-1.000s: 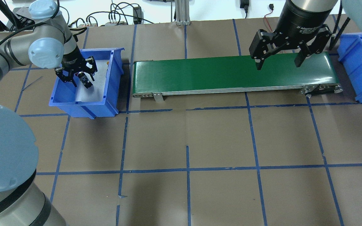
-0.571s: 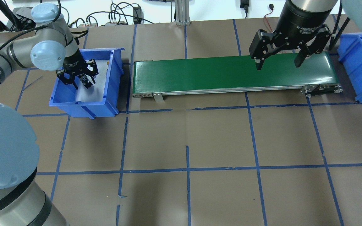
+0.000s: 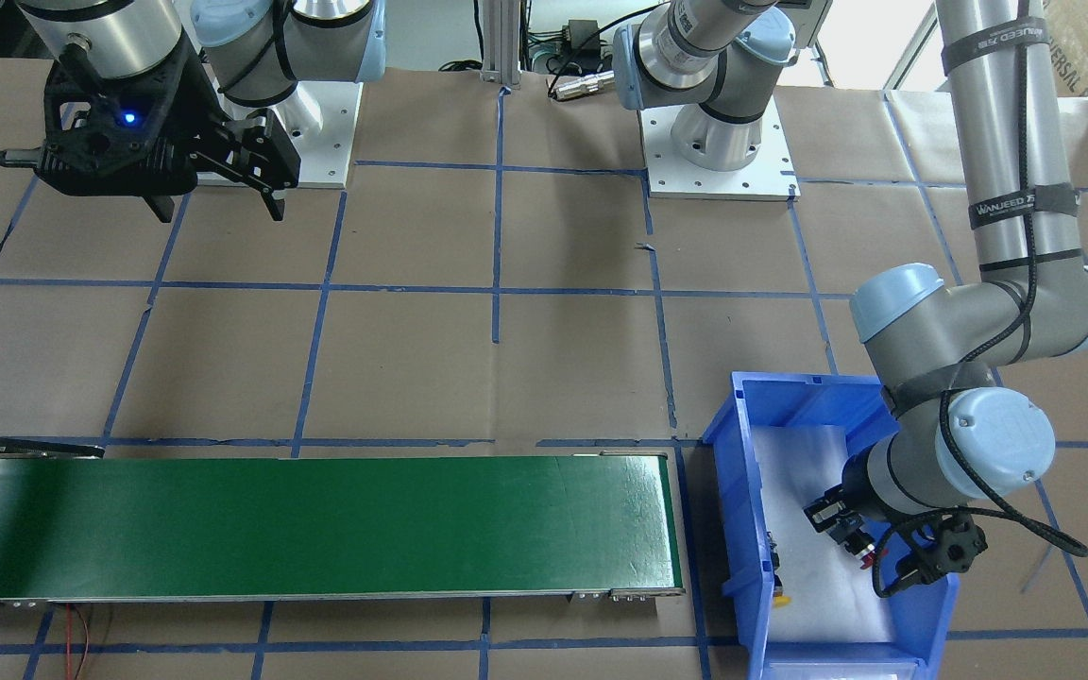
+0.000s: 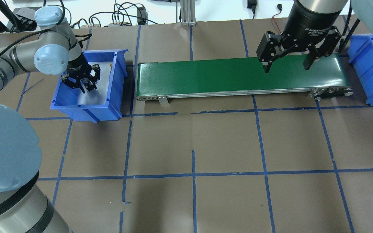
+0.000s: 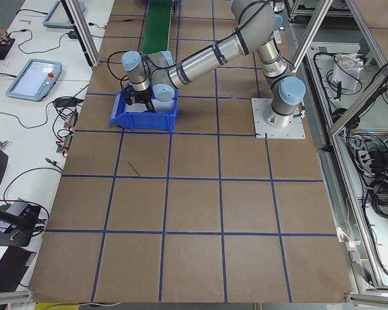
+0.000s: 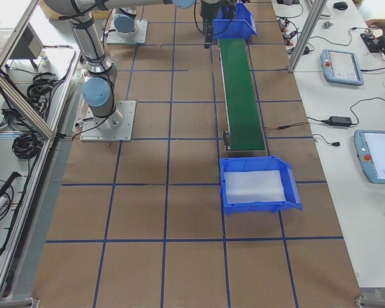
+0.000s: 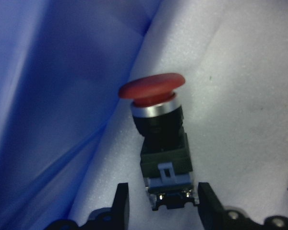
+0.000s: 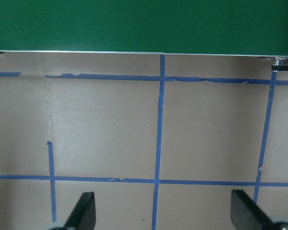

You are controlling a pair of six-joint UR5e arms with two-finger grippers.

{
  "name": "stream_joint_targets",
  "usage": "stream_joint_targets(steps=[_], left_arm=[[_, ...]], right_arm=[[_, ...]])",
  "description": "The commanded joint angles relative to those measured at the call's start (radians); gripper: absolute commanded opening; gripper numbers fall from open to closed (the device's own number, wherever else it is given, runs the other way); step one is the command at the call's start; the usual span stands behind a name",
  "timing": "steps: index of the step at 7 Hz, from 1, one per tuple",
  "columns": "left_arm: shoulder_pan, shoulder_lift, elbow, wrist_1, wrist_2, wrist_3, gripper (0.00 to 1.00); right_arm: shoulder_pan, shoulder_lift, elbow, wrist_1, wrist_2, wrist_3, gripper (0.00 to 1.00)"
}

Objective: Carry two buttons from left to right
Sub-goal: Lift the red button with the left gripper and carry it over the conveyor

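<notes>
Red button point(image 7: 158, 129) lies on foam in left bin point(image 4: 86, 111). Left pincer point(image 7: 162, 199) closing, fingers either side of grey body, not yet clamped. Right pincer point(image 4: 286, 66) spread wide above table beside belt point(image 4: 206, 74). Button probably light, rigid, with smooth cap: better grip blocky body.

Silver-grey arms point(image 3: 983, 123), pale-blue joint caps point(image 3: 997, 430), black cable point(image 3: 1022, 123), black right gripper point(image 4: 287, 68).

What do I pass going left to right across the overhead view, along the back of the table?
left blue bin → green belt → right blue bin
</notes>
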Motion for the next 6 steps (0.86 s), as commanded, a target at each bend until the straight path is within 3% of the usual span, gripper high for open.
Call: stream_joint_targets(steps=[1,3,6], left_arm=[[-0.018,0.029,0.043,-0.024,0.002,-0.019,0.34],[-0.037,0.110,0.118,-0.137,0.000,-0.027,0.34],[-0.184,0.198,0.250,-0.251,-0.001,-0.149,0.34]], right_arm=[[0.002,0.000,0.000,0.000,-0.001,0.000,1.00],[0.002,0.000,0.000,0.000,-0.001,0.000,1.00],[0.002,0.000,0.000,0.000,-0.001,0.000,1.00]])
